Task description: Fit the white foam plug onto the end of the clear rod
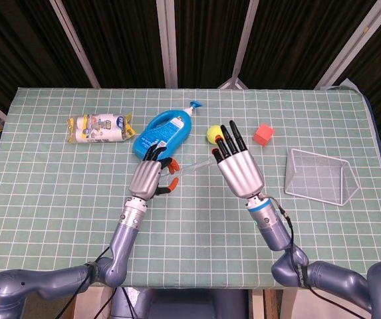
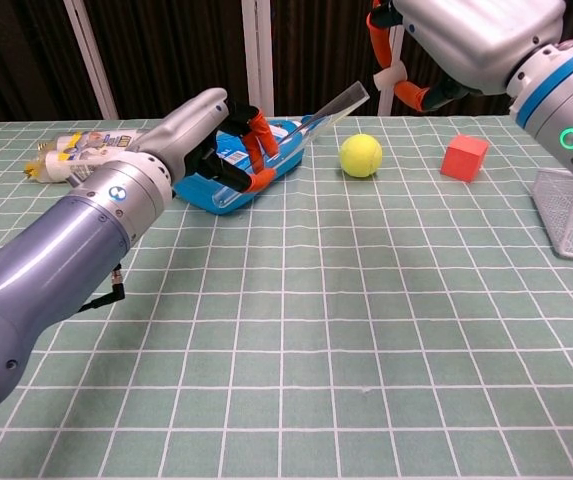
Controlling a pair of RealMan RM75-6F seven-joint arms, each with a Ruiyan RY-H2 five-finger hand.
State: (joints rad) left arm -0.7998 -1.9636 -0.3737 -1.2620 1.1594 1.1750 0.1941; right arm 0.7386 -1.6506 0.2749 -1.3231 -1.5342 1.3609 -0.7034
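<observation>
- Our left hand is clamped on the rod, which slants up and to the right above the tabletop; in the head view it runs from that hand toward the other one.
- Our right hand pinches the plug between thumb and fingertip, held in the air just right of the rod's raised end; plug and rod tip are near each other but apart.
- In the head view the right hand shows its back, fingers pointing away from us, and hides the plug.
- A blue bottle lies behind the left hand, and a yellow ball sits just beyond the right hand's fingertips.
- A red cube stands right of the ball, a wire basket near the right edge, and a packet at the far left.
</observation>
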